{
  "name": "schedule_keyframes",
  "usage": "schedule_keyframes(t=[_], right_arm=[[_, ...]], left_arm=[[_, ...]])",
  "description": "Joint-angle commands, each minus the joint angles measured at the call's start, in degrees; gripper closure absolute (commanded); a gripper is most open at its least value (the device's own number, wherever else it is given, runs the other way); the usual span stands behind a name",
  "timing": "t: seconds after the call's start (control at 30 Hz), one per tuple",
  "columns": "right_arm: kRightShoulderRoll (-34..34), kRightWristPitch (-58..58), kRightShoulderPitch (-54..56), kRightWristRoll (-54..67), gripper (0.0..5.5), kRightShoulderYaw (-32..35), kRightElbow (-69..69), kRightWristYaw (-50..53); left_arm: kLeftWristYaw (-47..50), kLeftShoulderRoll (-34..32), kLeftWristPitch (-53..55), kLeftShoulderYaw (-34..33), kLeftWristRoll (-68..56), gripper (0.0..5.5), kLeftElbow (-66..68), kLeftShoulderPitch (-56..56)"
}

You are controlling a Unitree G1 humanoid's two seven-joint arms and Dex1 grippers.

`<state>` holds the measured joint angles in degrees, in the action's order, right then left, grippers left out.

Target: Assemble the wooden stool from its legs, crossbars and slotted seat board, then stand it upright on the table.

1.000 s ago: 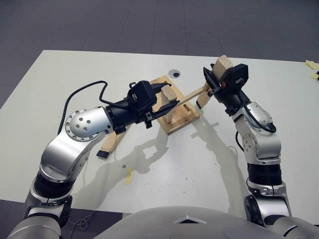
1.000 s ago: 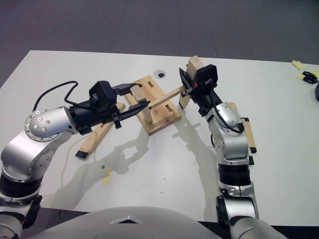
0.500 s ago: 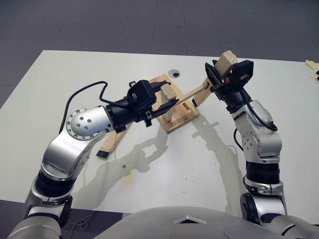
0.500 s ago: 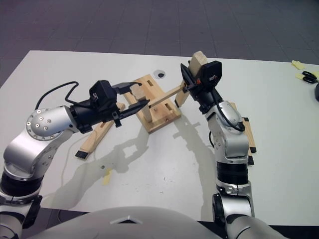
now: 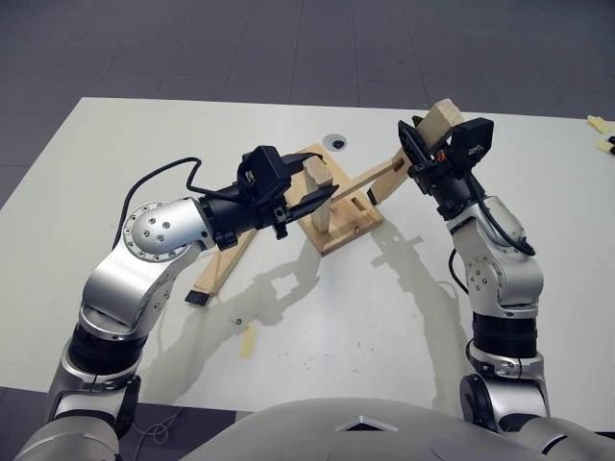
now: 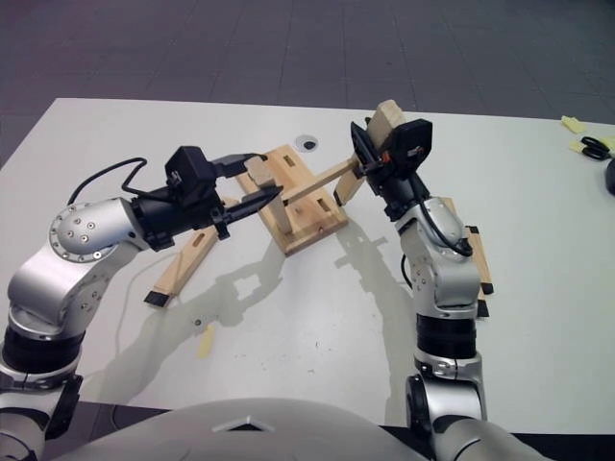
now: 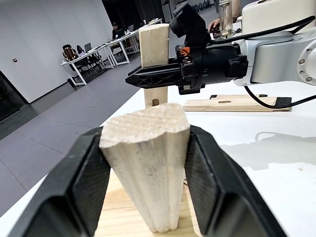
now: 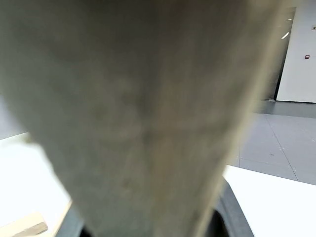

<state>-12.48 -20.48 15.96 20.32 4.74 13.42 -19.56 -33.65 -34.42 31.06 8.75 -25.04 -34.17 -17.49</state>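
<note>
No text, numbers or labels legible. Small red wall sign (image 8: pixel 306 57) in the room behind is too small to read. Small dark wall plate (image 7: pixel 15 60) is also unreadable.

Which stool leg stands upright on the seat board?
The leg in the left gripper; the other leg, in the right gripper, is tilted in midair.

Seat board (image 5: pixel 354 229) lies flat, upright leg (image 7: pixel 145 148) on it, second leg (image 5: pixel 442 117) tilted
</note>
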Motion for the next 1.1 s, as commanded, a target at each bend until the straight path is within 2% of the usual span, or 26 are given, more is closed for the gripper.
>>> schedule_keyframes(t=[0.03, 0.4, 1.1], right_arm=[[0.7, -0.1, 0.2, 0.6, 4.48, -1.4, 0.9, -0.7], [0.1, 1.1, 0.5, -1.0, 4.48, -1.1, -0.6, -0.4], [2.1, 1.9, 4.5, -2.6, 4.48, -4.6, -2.5, -1.5]], left_arm=[[-0.9, -2.0, 4.3, 0.7, 0.9, 3.41, 2.6, 3.2], [-3.4, -3.1, 6.5, -3.7, -5.4, 3.47, -0.3, 4.9], [-3.1, -2.9, 4.7, -0.5, -3.0, 3.47, 2.4, 3.3]])
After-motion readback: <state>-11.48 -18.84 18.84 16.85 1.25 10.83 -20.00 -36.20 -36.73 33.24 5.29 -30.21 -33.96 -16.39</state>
